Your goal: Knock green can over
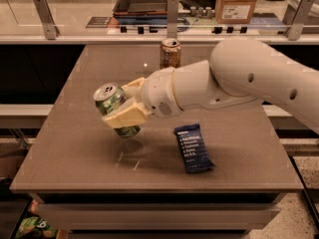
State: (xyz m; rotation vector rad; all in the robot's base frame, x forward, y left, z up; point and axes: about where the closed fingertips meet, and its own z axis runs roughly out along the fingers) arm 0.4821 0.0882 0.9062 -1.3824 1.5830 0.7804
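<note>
The green can (111, 104) has a green and white body and a silver top. It is tilted, with its top leaning to the upper left, and it hangs above the brown table (70, 148). My gripper (124, 106) is shut on the can around its middle, with one cream finger (125, 117) across its front. The white arm comes in from the right.
A tan-and-brown can (170, 53) stands upright at the table's back, behind the arm. A dark blue snack packet (194, 148) lies flat on the table at the front right. A counter with trays and a cardboard box (238, 3) runs behind the table.
</note>
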